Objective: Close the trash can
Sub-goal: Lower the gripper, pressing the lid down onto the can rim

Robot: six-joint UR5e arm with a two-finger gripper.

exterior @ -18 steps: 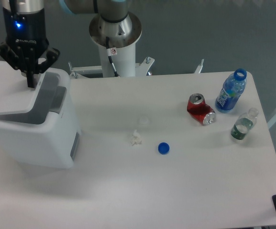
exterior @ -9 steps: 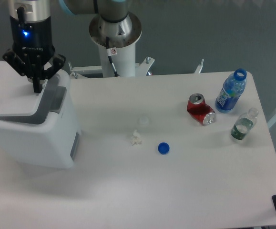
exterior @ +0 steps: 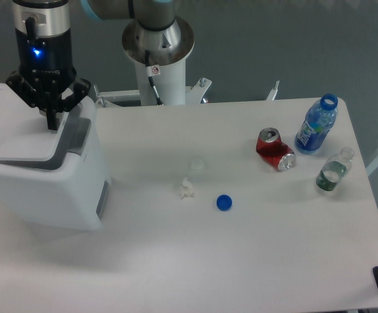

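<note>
Your trash can (exterior: 42,179) sat at the left edge of the table (exterior: 241,254), large and white, its body reaching past the table's left side in the camera view. Its flat white lid (exterior: 15,124) lay low over the opening, tilted slightly, with a thin dark gap showing along the front edge under it. The grey latch tab (exterior: 76,134) sat at the right end of the lid, facing the middle of the table.

Your gripper (exterior: 51,120) pointed down at a slant over the right rear part of the lid, just beside the grey tab. The two fingers read as one narrow dark tip, pressed together or nearly so, with nothing between them. The tip met the lid surface or stood right at it; you could not tell contact for certain from this angle. A blue light glowed on the wrist housing above the fingers.

The rest of the table, well apart from the bin:
- a small crumpled white scrap (exterior: 187,189) near the centre
- a blue bottle cap (exterior: 224,203) just right of the scrap, lying flat
- a dented red soda can (exterior: 275,149) on its side toward the right
- a blue-labelled bottle (exterior: 317,125) upright, uncapped, just right of the can
- a small clear bottle (exterior: 333,171) with a green label, near the right edge, in front of the blue one

The arm's white base column (exterior: 157,55) stood behind the table's far edge
</note>
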